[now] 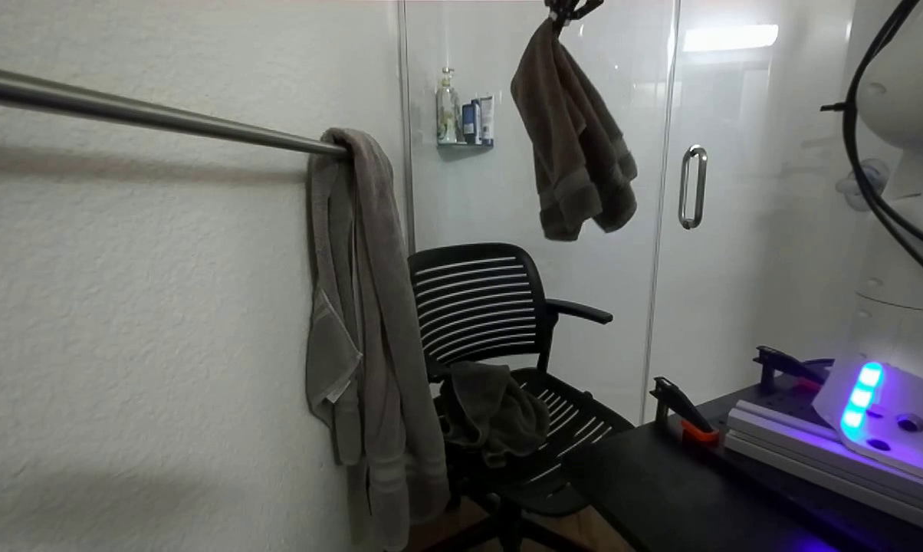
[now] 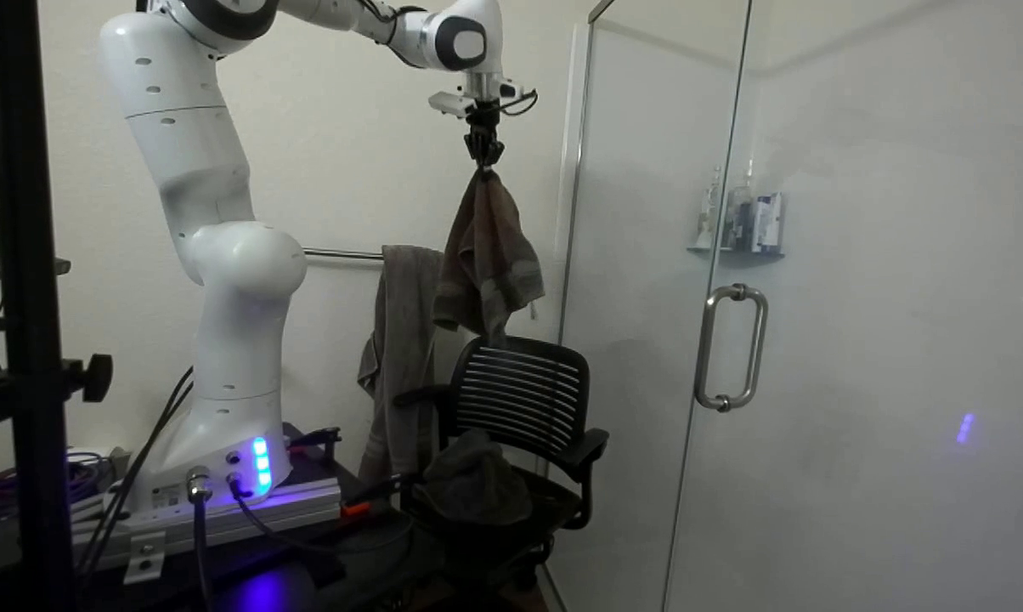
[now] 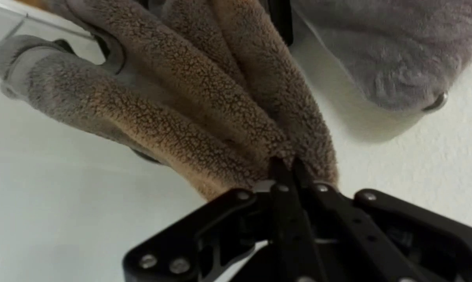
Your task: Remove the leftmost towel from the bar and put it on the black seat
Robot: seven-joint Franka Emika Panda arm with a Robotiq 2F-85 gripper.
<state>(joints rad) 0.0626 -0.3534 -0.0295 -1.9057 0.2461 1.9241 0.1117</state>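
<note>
Clamped at its top by the jaws, the brown towel (image 1: 569, 142) hangs free of the bar (image 1: 162, 117), higher than the black seat (image 1: 569, 422) (where another, dark towel (image 1: 492, 414) lies bunched up).

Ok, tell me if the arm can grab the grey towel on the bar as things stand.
Probably not yet: the gripper is shut on the brown towel and would likely have to let go first. The grey towel, draped over the bar, otherwise looks unblocked.
</note>
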